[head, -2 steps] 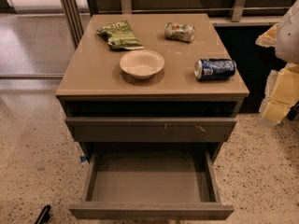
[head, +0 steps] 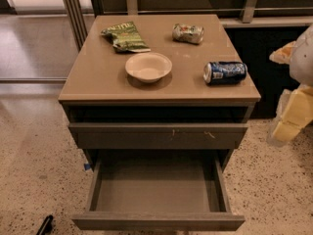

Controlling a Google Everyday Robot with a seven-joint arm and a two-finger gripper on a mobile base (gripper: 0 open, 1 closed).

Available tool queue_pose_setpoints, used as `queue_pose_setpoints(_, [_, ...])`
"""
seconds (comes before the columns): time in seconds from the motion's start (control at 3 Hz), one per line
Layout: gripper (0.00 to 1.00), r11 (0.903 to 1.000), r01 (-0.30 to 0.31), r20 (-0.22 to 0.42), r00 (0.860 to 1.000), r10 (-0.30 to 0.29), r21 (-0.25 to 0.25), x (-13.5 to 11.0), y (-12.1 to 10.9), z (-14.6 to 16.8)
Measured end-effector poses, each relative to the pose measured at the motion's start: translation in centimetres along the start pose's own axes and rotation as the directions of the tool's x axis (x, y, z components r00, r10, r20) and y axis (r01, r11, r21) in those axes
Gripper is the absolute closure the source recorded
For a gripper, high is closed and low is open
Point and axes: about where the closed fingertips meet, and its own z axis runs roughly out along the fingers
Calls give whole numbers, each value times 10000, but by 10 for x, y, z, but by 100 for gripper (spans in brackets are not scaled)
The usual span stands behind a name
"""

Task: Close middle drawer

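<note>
Gripper [head: 292, 115] hangs at right, angled down (apart from middle drawer [head: 157, 221]).

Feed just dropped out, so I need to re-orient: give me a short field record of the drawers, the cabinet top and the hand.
middle drawer: wide grey-brown handleless drawer, pulled far out, grey box interior exposed
drawer above: scratch-marked grey-brown front, not pulled out
cabinet top: cream round bowl, green crinkled snack bag, blue can lying on its side, pale crushed can
hand: pale shape at right edge, right of the cabinet top, apart from the middle drawer
task state: not yet closed
</note>
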Motion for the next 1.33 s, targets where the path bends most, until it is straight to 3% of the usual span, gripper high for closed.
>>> queue_pose_setpoints(0.33, [0,9945,-959,1284,9866,1007,-432,25,38,47])
queue_pose_setpoints(0.67, [0,9726,-2079,2448,9424,2277,-1041,39,80,107])
queue_pose_setpoints(1.0, [0,9361,-2798,2984,8937,3350,-2132,44,123,198])
queue_pose_setpoints(1.33, [0,8919,-3360,2885,8596,4218,-3028,44,148,292])
